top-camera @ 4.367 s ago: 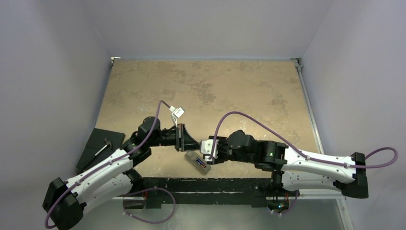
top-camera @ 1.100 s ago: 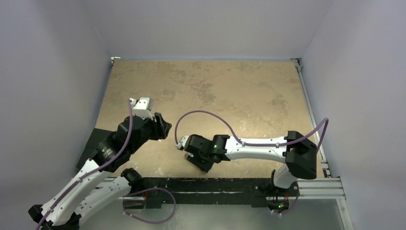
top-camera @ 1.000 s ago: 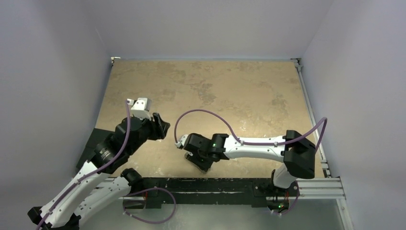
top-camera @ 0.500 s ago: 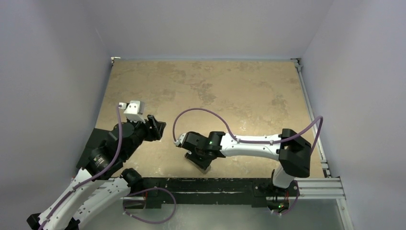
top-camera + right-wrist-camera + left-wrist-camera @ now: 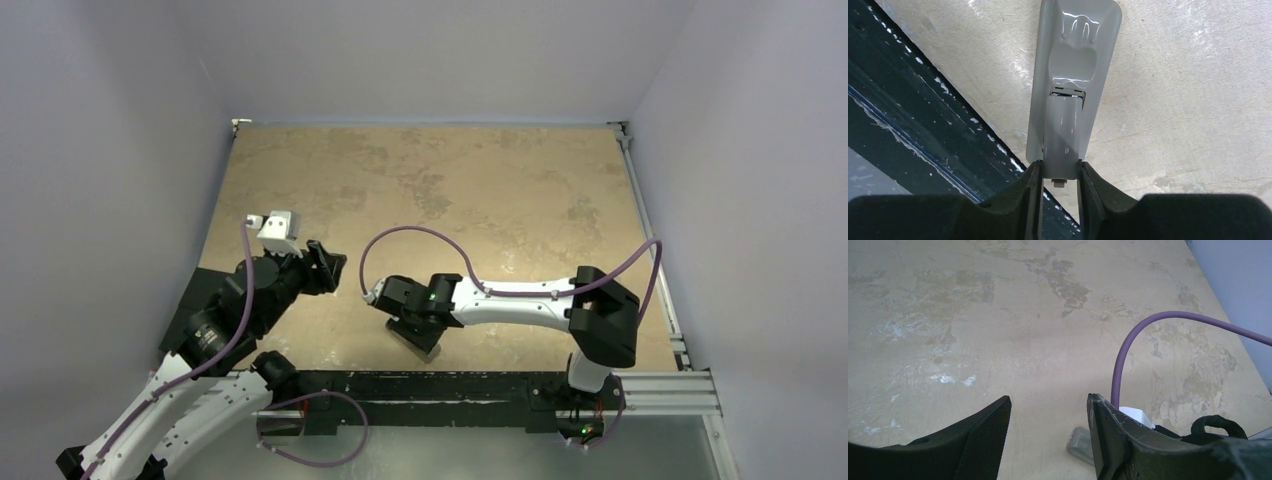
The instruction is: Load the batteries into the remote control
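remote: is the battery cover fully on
Partly on: the cover, pinched by the right hand, sticks out past the remote at its near end.

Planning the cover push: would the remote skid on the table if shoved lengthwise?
Probably yes: the remote lies flat, back up, on the smooth table, with nothing bracing it. Its glossy plastic shell looks stiff and likely light. It won't roll, but one end sits by the table edge, where the right gripper pinches the cover.
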